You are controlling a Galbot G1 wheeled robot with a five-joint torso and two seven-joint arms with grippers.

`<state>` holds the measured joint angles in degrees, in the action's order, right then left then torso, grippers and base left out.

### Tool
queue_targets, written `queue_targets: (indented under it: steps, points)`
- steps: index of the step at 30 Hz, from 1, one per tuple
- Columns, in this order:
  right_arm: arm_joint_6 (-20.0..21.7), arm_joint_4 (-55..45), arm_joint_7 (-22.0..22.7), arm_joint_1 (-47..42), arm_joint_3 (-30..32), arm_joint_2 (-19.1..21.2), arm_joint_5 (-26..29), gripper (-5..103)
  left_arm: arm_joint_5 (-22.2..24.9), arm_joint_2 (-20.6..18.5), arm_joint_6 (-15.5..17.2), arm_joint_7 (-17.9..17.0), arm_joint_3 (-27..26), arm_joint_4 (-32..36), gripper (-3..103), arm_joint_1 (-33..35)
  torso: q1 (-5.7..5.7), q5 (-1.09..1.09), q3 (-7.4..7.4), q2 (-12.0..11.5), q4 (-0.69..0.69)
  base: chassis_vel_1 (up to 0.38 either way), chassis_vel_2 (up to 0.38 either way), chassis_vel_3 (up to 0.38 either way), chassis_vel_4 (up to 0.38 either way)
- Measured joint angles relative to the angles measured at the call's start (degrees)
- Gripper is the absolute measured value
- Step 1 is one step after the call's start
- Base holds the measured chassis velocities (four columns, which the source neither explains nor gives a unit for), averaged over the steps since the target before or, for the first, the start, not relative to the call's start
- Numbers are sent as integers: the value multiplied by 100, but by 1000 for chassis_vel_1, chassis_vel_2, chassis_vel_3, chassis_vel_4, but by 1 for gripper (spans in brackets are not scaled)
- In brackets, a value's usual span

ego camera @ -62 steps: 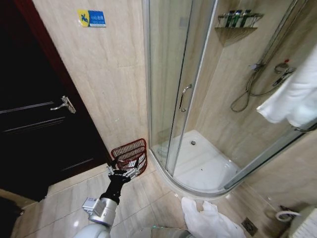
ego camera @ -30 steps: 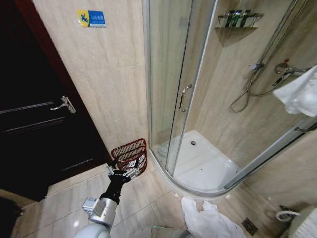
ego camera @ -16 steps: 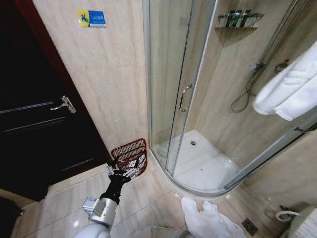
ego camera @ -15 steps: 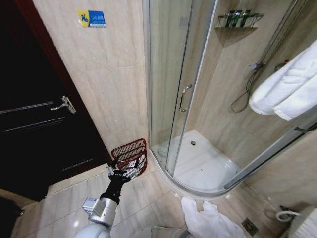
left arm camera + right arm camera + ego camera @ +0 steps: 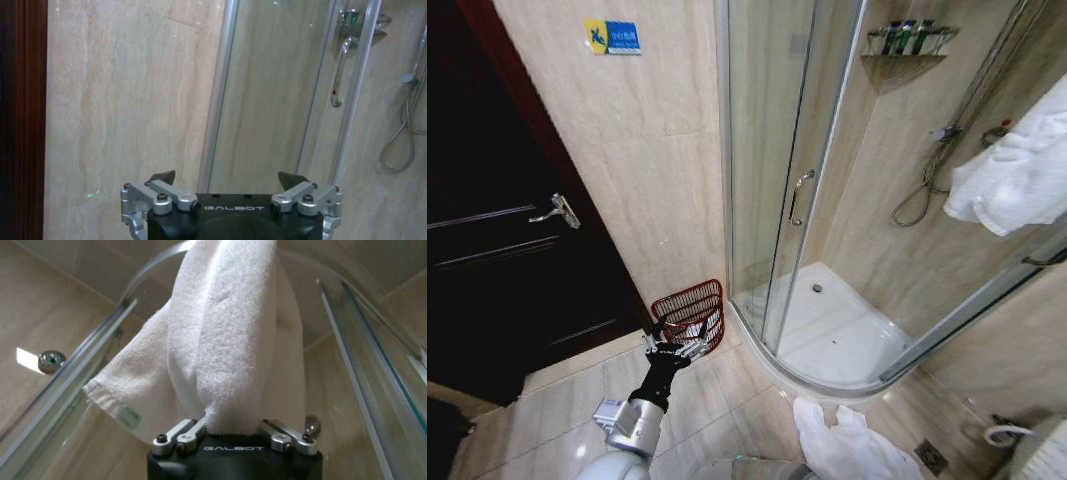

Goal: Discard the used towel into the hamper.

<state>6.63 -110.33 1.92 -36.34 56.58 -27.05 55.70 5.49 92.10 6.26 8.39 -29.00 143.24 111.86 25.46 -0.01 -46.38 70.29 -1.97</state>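
The right pincer (image 5: 233,432) is clenched on a thick white terry towel (image 5: 220,340), its fingers pinching the bunched cloth, which runs on from them toward the curved top rail of the glass shower enclosure (image 5: 827,180). From the head camera, the towel (image 5: 1017,170) hangs high at the right edge of the scene, in front of the shower wall. The small rectangular hamper of dark reddish-brown open weave (image 5: 689,312) stands on the tiled floor in the corner between the beige wall and the shower base, well apart from the towel. The left pincer (image 5: 673,347) is released, jaws spread, held level well above the hamper. The step in hand looks like carrying the grasped towel off the enclosure; next it must cross down and leftward to above the hamper's open mouth before letting go.
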Motion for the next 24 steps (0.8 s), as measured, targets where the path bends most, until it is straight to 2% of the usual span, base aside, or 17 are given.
queue_targets:
  steps: [14,19,21,24]
  points:
    - [-190,-370,-63,-708,674,-41,5,11,0,0,0,0,0,0,100,0,0,0,0,0,0,0,0,0,0]
    - [-224,-532,-69,-1215,1137,-88,63,11,0,0,0,0,0,0,100,0,0,2,0,0,-1,0,0,0,0]
    - [-272,-684,-99,-1664,1594,-154,86,11,0,0,0,0,0,0,100,0,0,1,0,0,0,0,0,0,0]
    - [-333,-811,-138,-1988,1928,-234,90,11,0,0,0,0,0,0,100,0,0,1,1,0,0,0,0,0,0]
